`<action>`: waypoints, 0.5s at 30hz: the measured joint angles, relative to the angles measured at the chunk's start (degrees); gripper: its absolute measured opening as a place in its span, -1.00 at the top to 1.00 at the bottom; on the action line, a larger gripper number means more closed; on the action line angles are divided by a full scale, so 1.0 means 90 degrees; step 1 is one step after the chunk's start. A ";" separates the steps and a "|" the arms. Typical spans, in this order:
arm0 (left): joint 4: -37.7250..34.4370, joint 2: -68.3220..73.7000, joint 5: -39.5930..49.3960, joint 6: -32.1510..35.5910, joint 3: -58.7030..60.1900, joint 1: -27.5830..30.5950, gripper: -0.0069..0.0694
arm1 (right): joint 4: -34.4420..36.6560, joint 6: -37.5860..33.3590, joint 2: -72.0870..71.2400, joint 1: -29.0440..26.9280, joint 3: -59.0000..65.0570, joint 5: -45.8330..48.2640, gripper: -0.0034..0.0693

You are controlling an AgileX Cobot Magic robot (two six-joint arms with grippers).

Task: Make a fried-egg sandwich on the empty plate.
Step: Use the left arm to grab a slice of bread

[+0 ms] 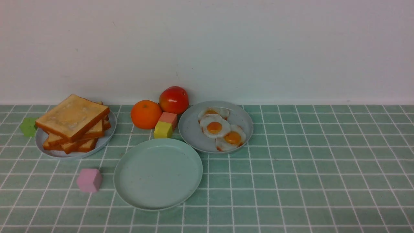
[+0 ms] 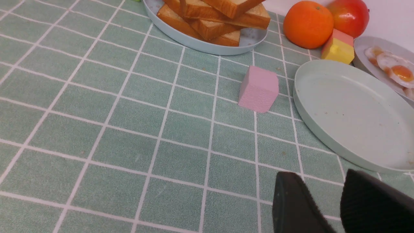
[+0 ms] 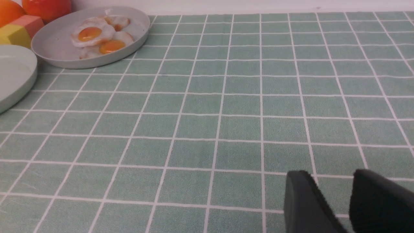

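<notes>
The empty plate (image 1: 158,173), pale mint green, lies front and centre on the tiled cloth; it also shows in the left wrist view (image 2: 352,113). Several toast slices (image 1: 72,124) are stacked on a grey-blue plate (image 1: 106,137) at the back left. Three fried eggs (image 1: 215,127) overlap on a second grey-blue plate (image 1: 194,129) behind the empty plate. Neither arm appears in the front view. My left gripper (image 2: 320,176) is open over bare cloth, short of the empty plate's near rim. My right gripper (image 3: 328,174) is open too, over bare cloth well to the right of the eggs (image 3: 92,34).
An orange (image 1: 146,114) and a red fruit (image 1: 174,99) sit by the back wall between the two grey-blue plates. A yellow block (image 1: 163,130) and a salmon block (image 1: 168,118) lie just behind the empty plate. A pink cube (image 1: 89,180) is to its left, a green block (image 1: 29,126) far left.
</notes>
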 joint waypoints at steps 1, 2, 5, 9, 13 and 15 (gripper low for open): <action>0.0000 0.0000 0.0000 0.0000 0.0000 0.0000 0.19 | 0.0000 0.0000 0.0000 0.0000 0.0000 0.0000 0.25; 0.0000 0.0000 0.0000 0.0000 0.0000 0.0000 0.19 | 0.0000 0.0000 0.0000 0.0000 0.0000 0.0000 0.25; 0.0000 0.0000 0.0000 0.0000 0.0000 0.0000 0.19 | 0.0000 0.0000 0.0000 0.0000 0.0000 0.0000 0.25; 0.0048 0.0000 0.0000 0.0006 0.0000 0.0000 0.19 | 0.0000 0.0000 0.0000 0.0000 0.0000 0.0000 0.25; 0.0579 0.0000 0.0000 0.0154 0.0000 0.0000 0.19 | 0.0000 0.0000 0.0000 0.0000 0.0000 0.0000 0.25; 0.0769 0.0000 0.0000 0.0179 0.0000 0.0000 0.19 | 0.0000 0.0000 0.0000 0.0000 0.0000 0.0000 0.25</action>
